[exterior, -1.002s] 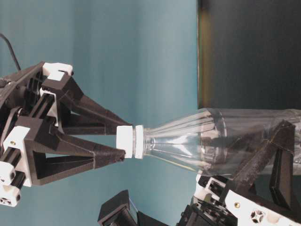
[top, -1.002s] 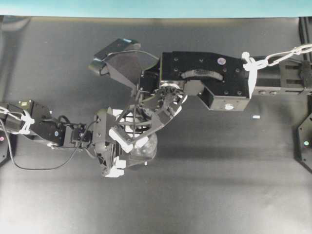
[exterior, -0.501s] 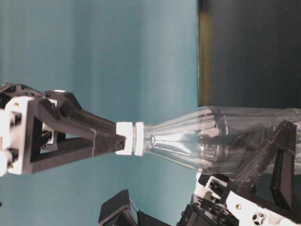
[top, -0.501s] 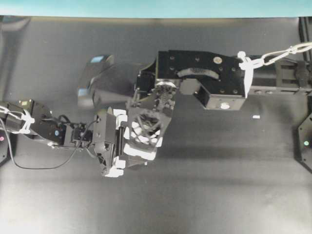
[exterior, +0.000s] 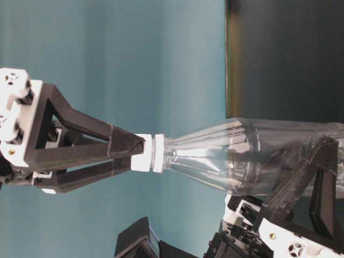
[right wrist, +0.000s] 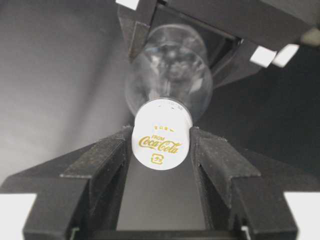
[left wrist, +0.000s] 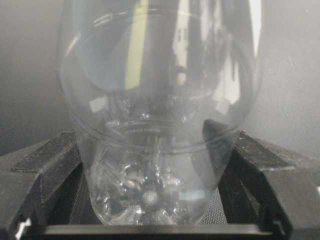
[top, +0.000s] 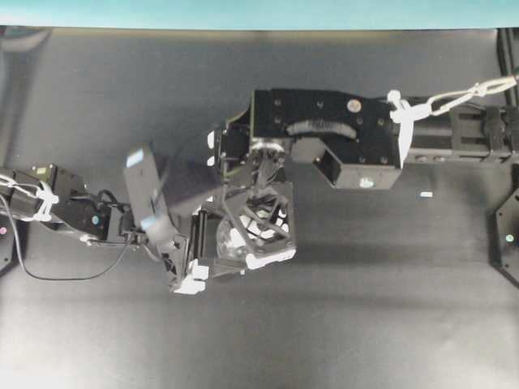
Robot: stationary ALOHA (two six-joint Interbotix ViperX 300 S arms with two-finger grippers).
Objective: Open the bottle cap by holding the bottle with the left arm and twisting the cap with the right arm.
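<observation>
The right end effector [right wrist: 161,150] is pinching the cap [right wrist: 161,138]; the left end effector [left wrist: 155,200] is holding the bottle [left wrist: 160,100].

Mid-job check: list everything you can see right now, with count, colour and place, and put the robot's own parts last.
bottle: one, clear colourless plastic, at mid-table, body clamped by the left gripper.
bottle cap: one, white with gold lettering, on the bottle's neck, pinched between the right gripper's fingers.
white scrap: one, tiny, on the mat right of the arms.
table mat: one, black, under everything.
back wall: one, teal.
left gripper: one, black with white ends, shut on the bottle's body.
right gripper: one, black lattice fingers, shut on the cap.
</observation>
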